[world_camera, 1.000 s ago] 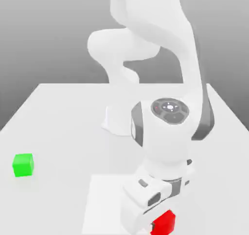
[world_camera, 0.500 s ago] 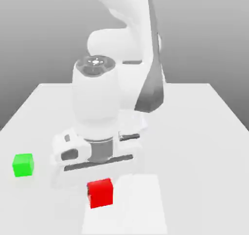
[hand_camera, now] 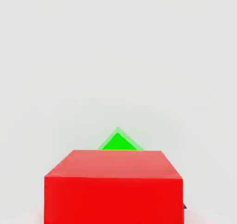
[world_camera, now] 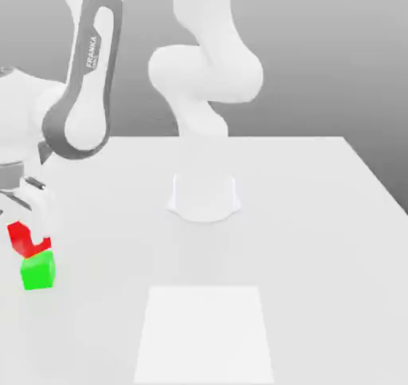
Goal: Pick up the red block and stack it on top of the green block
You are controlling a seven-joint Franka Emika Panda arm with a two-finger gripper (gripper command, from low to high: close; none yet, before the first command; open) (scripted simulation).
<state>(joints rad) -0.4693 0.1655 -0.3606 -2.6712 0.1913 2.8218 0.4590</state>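
At the far left of the exterior view, my gripper is shut on the red block, which hangs just above the green block. One white finger covers part of the block's face. The green block rests on the table directly beneath it, with the red one almost touching its top. In the hand view the red block sits close up, and a corner of the green block peeks out from behind it.
The arm's round white base stands mid-table. A lighter square patch lies on the white table near the front edge. The green block sits close to the table's left edge in the exterior view.
The arm has swung from the front right across to the exterior view's far left, carrying the red block with it to just over the green block. The green block has stayed put.
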